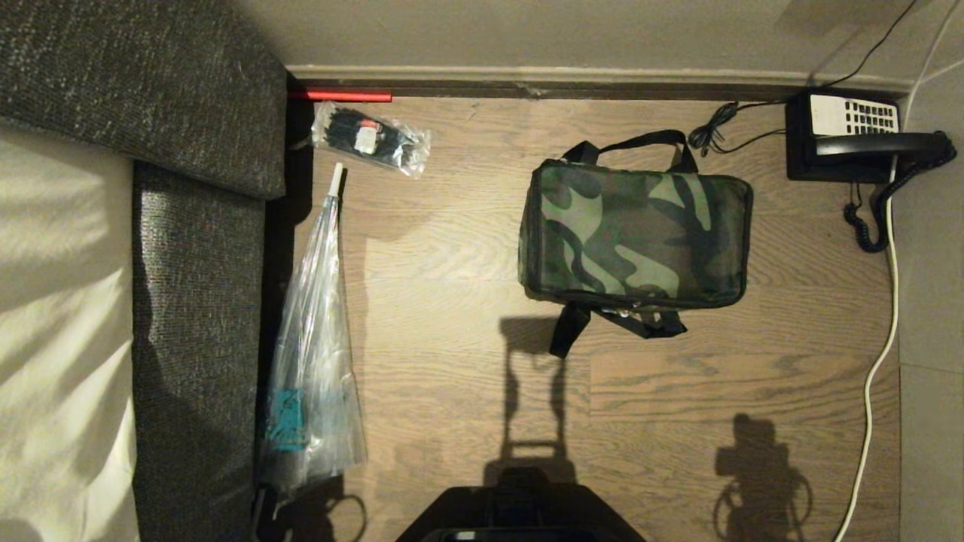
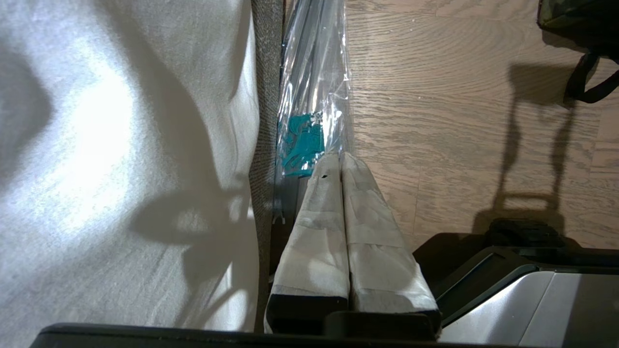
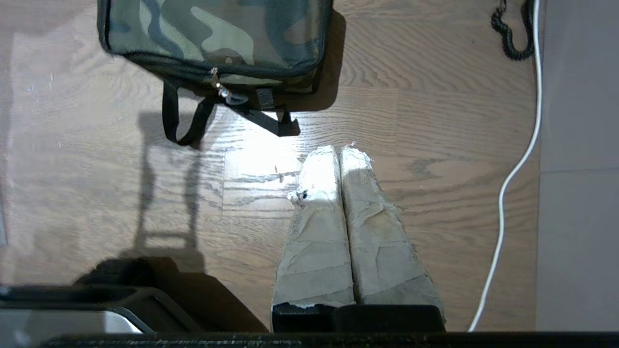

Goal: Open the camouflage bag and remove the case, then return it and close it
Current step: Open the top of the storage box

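Observation:
The camouflage bag [image 1: 634,233] lies zipped shut on the wooden floor, right of centre, black straps at both long sides. The right wrist view shows its near edge [image 3: 213,38] with the zip pull and a pale loop [image 3: 227,94]. The case is hidden. My right gripper [image 3: 339,150] hangs shut and empty over bare floor, short of the bag's straps. My left gripper [image 2: 338,159] is shut and empty, above the floor beside the bed edge and a plastic-wrapped umbrella [image 2: 314,96]. Neither gripper appears in the head view.
A bed with grey base [image 1: 196,316] fills the left. The wrapped umbrella [image 1: 312,361] and a packet of cable ties [image 1: 370,139] lie beside it. A black desk telephone [image 1: 855,135] with coiled cord sits far right; a white cable [image 1: 881,354] runs along the floor.

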You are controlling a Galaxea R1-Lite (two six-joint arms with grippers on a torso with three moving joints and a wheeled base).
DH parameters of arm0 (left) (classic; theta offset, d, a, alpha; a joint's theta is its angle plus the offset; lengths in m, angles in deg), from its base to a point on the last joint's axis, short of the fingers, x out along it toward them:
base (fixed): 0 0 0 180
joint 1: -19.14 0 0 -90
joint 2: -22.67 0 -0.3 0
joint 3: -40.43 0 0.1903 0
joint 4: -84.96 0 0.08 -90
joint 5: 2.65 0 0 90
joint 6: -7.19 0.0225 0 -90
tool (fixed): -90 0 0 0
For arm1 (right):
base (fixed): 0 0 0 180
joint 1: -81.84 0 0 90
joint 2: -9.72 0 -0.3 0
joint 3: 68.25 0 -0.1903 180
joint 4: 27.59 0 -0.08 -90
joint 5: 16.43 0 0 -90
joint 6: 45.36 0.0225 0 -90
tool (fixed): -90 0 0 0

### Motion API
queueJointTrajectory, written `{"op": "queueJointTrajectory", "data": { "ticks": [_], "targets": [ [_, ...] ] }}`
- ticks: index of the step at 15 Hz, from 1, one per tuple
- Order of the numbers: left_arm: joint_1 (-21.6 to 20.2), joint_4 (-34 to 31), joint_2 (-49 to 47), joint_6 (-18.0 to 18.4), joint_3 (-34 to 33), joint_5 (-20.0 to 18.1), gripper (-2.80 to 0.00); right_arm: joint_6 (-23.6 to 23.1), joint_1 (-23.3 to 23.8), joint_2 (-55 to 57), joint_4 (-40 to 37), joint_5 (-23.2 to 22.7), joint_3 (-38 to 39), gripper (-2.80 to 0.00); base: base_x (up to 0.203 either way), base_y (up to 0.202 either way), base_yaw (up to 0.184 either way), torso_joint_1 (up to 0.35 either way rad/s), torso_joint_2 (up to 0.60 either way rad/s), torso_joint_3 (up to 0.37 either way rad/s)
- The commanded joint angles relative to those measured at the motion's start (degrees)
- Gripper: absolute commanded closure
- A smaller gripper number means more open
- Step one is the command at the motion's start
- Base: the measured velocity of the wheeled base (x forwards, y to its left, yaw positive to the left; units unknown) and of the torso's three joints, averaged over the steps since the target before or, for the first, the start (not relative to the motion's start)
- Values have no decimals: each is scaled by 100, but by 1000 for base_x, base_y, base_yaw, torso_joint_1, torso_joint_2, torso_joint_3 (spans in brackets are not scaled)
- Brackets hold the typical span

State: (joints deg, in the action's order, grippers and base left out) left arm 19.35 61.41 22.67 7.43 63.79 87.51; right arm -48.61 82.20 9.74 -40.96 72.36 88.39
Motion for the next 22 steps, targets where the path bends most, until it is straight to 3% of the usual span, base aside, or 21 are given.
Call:
{"op": "queueJointTrajectory", "data": {
  "ticks": [1,4,6,10,13,15,17,19,22],
  "targets": [
    [-4,1,0,2,-1,2,0,-140,0,-2,-1,-11,229,0,0,0,0,0,0,0],
    [-4,1,0,2,-9,2,0,-277,0,-2,-105,-6,229,0,0,0,0,0,0,0],
    [-4,1,0,2,-9,2,0,-12,0,-2,-258,-45,-49,0,0,0,0,0,0,0],
    [-4,1,0,2,-9,2,0,339,1,119,-2676,-743,-2769,0,0,0,0,0,0,0],
    [-4,1,0,2,-9,2,0,842,-67,1551,-2850,-1101,-3465,0,0,0,0,0,0,0],
    [-4,1,0,2,-9,2,0,835,-125,3328,-2654,-1348,-3350,0,0,0,0,0,0,0],
    [-4,1,0,2,-9,2,0,698,-187,5077,-1987,-1526,-3093,0,0,0,0,0,0,0],
    [-4,1,0,2,-9,2,0,593,-264,6667,-985,-1733,-2790,0,0,0,0,0,0,0],
    [-4,1,0,2,-9,2,0,621,-430,8562,798,-2402,-2506,0,0,0,0,0,0,0]
  ]
}}
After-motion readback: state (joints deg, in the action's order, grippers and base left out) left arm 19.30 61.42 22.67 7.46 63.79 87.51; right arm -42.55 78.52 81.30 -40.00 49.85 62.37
